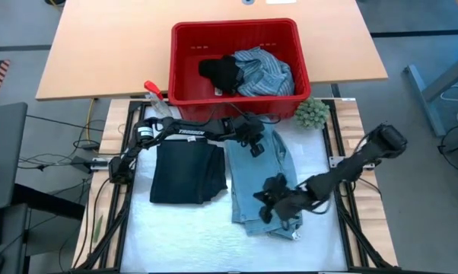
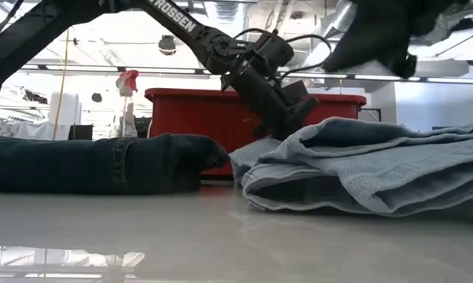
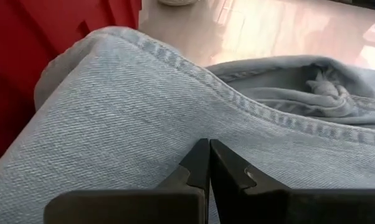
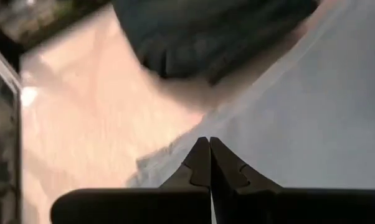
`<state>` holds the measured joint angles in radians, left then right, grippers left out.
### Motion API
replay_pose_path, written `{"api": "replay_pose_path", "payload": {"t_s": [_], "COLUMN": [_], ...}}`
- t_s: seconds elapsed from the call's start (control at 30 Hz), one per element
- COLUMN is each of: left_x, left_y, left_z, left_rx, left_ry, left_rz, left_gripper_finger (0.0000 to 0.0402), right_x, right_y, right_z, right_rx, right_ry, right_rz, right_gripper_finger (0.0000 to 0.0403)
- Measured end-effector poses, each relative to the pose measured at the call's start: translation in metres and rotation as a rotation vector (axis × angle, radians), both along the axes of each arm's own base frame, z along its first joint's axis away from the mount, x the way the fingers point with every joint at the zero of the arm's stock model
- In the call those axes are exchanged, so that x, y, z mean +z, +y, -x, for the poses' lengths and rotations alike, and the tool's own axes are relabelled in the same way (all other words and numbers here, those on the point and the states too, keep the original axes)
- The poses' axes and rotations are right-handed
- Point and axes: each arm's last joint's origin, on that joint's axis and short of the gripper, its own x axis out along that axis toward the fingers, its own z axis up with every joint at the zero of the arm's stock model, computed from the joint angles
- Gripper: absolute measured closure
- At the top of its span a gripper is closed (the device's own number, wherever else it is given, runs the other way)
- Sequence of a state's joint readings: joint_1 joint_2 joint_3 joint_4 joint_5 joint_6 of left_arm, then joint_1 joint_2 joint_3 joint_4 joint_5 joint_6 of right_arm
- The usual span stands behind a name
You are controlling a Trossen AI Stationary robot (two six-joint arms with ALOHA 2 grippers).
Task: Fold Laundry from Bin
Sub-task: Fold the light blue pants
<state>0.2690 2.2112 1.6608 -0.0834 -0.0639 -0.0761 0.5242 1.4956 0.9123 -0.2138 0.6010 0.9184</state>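
Crowding the upper middle of the high view: bin (image 1: pixel 185 72) holding two pieces, a striped shirt (image 1: pixel 265 72) and a black piece (image 1: pixel 220 72), with a spray bottle (image 1: pixel 156 97) at its lower left corner and a green ball (image 1: pixel 312 113) at its lower right. Lying below on the white table (image 1: pixel 183 228): two folded garments side by side, a navy piece (image 1: pixel 186 172) at centre left and jeans (image 1: pixel 261 176) at centre. Pressing down shut on the jeans' upper end just beside the bin wall, left gripper (image 1: pixel 253 144), nothing pinched. Moving shut above the jeans' lower part, right gripper (image 1: pixel 271 199), also pinching nothing. Leaving bare table along the bottom edge and right of the jeans.
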Motion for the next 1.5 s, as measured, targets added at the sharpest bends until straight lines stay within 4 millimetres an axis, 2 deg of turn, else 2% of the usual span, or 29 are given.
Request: {"api": "replay_pose_path", "payload": {"t_s": [0.1, 0.23, 0.5, 0.63, 0.73, 0.87, 0.93, 1.0, 1.07, 1.2, 1.3, 1.37, 1.5], "left_x": [-0.002, -0.005, -0.012, -0.013, -0.012, -0.011, -0.011, -0.011, -0.011, -0.012, -0.008, 0.004, 0.023], "left_y": [0.000, -0.001, -0.003, -0.005, -0.005, -0.004, -0.006, -0.012, -0.022, -0.050, -0.068, -0.079, -0.102], "left_z": [0.001, 0.004, 0.008, 0.008, 0.008, 0.006, 0.006, 0.005, 0.002, -0.003, 0.001, 0.008, 0.018], "left_rx": [-0.008, -0.031, -0.052, -0.066, -0.065, -0.054, -0.034, -0.031, -0.033, -0.053, -0.059, -0.054, -0.044], "left_ry": [0.023, 0.074, 0.126, 0.133, 0.119, 0.079, 0.069, 0.065, 0.064, 0.082, 0.151, 0.199, 0.252], "left_rz": [0.006, 0.002, 0.002, 0.021, 0.037, 0.077, 0.125, 0.160, 0.170, 0.151, 0.097, 0.047, -0.036], "left_gripper_finger": [0.0401, 0.0401, 0.0401, 0.0401, 0.0401, 0.0401, 0.0401, 0.0401, 0.0401, 0.0401, 0.0401, 0.0401, 0.0401], "right_x": [-0.023, -0.049, -0.088, -0.089, -0.075, -0.032, -0.011, 0.000, -0.003, -0.033, -0.054, -0.067, -0.075], "right_y": [-0.002, 0.006, 0.064, 0.093, 0.100, 0.095, 0.085, 0.072, 0.061, 0.052, 0.058, 0.063, 0.080], "right_z": [-0.016, -0.024, -0.024, -0.023, -0.019, -0.004, 0.007, 0.017, 0.026, 0.035, 0.034, 0.037, 0.057], "right_rx": [-0.016, -0.072, -0.078, -0.057, -0.057, -0.064, -0.099, -0.153, -0.189, -0.184, -0.128, -0.092, -0.020], "right_ry": [0.038, 0.076, 0.147, 0.174, 0.231, 0.291, 0.276, 0.269, 0.285, 0.268, 0.220, 0.247, 0.329], "right_rz": [-0.048, -0.110, -0.197, -0.223, -0.206, -0.063, 0.018, 0.063, 0.067, -0.014, -0.113, -0.153, -0.183], "right_gripper_finger": [0.0385, 0.0385, 0.0385, 0.0385, 0.0385, 0.0385, 0.0385, 0.0385, 0.0385, 0.0385, 0.0385, 0.0385, 0.0385]}}
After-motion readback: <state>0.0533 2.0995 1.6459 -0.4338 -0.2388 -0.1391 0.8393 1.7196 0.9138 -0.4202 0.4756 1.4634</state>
